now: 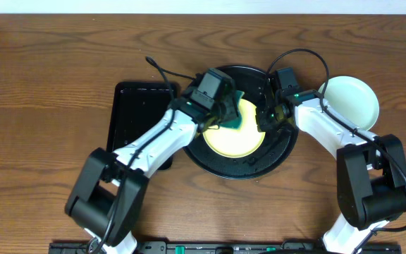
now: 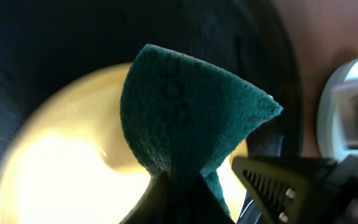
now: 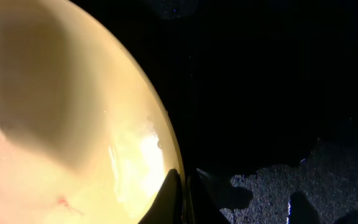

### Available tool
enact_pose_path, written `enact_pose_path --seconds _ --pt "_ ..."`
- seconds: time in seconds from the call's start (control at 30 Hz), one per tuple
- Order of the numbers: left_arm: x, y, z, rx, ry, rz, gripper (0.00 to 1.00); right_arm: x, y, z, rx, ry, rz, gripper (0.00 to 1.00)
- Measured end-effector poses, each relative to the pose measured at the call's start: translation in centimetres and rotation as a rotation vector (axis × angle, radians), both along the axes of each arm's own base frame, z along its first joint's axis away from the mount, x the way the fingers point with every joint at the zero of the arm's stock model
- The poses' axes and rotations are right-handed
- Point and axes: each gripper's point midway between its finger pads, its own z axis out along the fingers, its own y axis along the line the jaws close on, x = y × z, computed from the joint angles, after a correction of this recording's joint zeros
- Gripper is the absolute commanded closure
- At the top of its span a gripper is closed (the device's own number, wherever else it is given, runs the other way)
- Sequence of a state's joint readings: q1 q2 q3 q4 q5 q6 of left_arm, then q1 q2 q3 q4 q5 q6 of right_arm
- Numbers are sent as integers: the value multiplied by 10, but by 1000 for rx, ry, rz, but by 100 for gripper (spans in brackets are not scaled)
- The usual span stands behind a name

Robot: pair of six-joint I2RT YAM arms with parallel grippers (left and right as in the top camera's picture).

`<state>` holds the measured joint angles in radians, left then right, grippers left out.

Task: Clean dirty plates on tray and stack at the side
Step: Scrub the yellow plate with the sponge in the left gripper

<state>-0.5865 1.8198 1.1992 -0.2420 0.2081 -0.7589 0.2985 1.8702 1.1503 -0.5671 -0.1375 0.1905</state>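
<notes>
A pale yellow plate (image 1: 237, 137) lies on the round black tray (image 1: 277, 156). My left gripper (image 1: 223, 120) is shut on a green scrub sponge (image 1: 234, 116) and holds it on the plate's upper part. In the left wrist view the sponge (image 2: 185, 118) stands over the yellow plate (image 2: 61, 168). My right gripper (image 1: 266, 121) is shut on the plate's right rim; in the right wrist view its fingers (image 3: 180, 193) pinch the rim of the plate (image 3: 61, 124), which has a small red smear. A pale mint-white bowl (image 1: 351, 102) lies on the table to the right of the tray.
A rectangular black tray (image 1: 136, 113) sits to the left of the round tray, partly under my left arm. Brown wood tabletop (image 1: 48, 92) surrounds both. Cables arc above the tray.
</notes>
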Motion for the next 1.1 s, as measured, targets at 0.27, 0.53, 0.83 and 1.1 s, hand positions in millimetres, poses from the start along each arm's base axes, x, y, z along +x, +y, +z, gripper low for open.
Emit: enact_pose_path --seconds 0.27,0.53,0.83,1.1 --pt "-23 -34 -57 8 109 -45 93 -2 -1 -2 -5 9 -1 99" --pt "-33 -5 -61 177 158 -59 93 -3 0 -2 -3 15 1 99" --pt "-11 42 -47 217 137 -42 93 -1 1 -1 7 5 3 99" --pt "-6 25 -8 152 34 -47 93 0 1 -1 2 3 1 99"
